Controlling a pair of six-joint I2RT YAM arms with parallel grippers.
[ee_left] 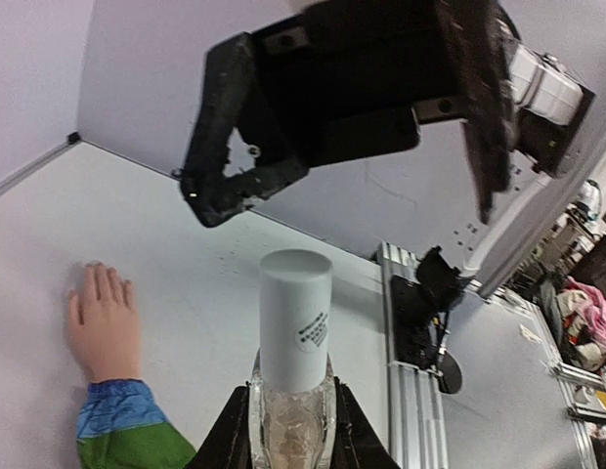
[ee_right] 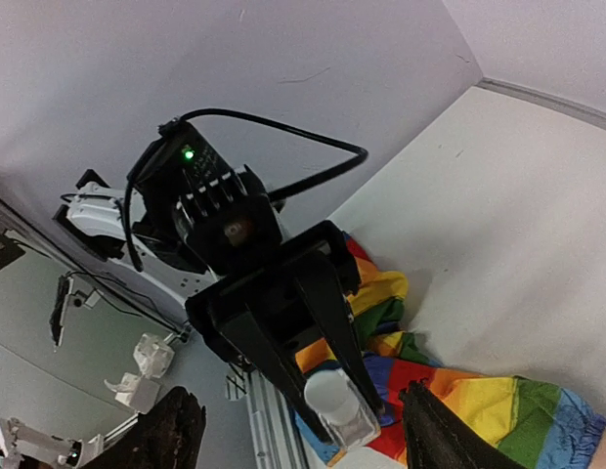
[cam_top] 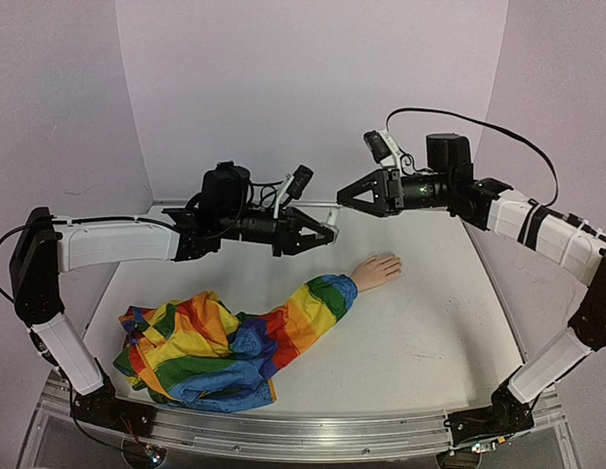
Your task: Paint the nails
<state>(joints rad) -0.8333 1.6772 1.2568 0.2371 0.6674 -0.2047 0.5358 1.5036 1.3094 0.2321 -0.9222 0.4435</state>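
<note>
Left gripper (cam_top: 320, 233): clamped tight on the glass body of the bottle (ee_left: 295, 342); held off the table (cam_top: 420, 332), white cap pointing at the right gripper (cam_top: 344, 198)
Right gripper: jaws spread wide, nothing in them; near the cap, not touching it
Nails (ee_left: 96, 272): on the fingertips of the hand (cam_top: 377, 270); it lies palm down on the table at the end of the sleeve (cam_top: 303, 313), below both grippers; each nail is too small to make out
Handling: you should expect a light hand that slides if pushed; the soft sleeve likely anchors nothing; the glass looks smooth and breakable
Hold: take the cap by its sides; touch the nails lightly from above
</note>
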